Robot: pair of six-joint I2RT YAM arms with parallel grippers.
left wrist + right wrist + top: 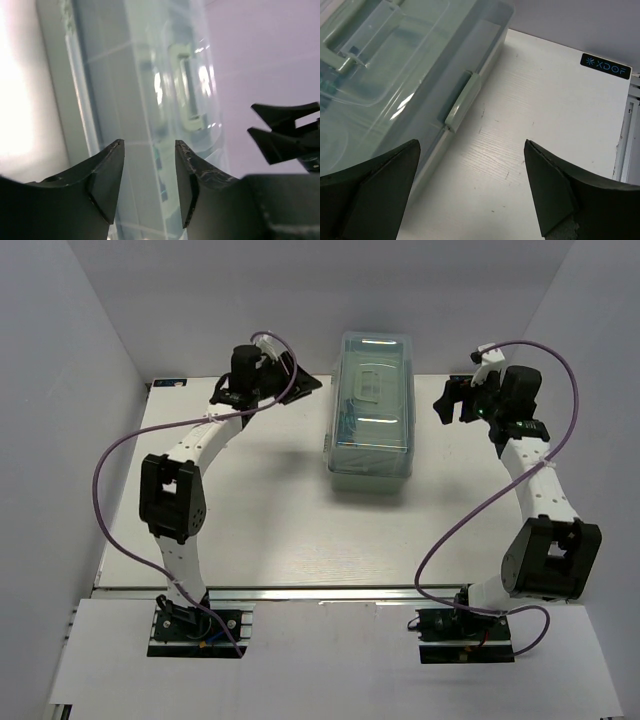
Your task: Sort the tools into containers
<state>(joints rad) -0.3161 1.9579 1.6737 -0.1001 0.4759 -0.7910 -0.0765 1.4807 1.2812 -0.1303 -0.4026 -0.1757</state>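
Observation:
The containers sit inside one pale mint-green toolbox [372, 415] whose translucent lid is down. The toolbox stands at the far middle of the table. The tools show only as dim dark shapes through the lid [344, 418], too faint to tell apart. My left gripper [300, 380] hovers off the toolbox's far left corner. In the left wrist view it [148, 145] faces the toolbox [150, 75], open with nothing between its fingers. My right gripper [448, 400] is off the far right side. In the right wrist view it [470, 145] is wide open over bare table beside the toolbox [395, 75].
A mint-green latch [462, 100] sits on the toolbox's right wall, and a carry handle [368, 385] lies flat on the lid. White walls close in the white table [270, 520] on three sides. The table's right edge [625, 130] is close to my right gripper.

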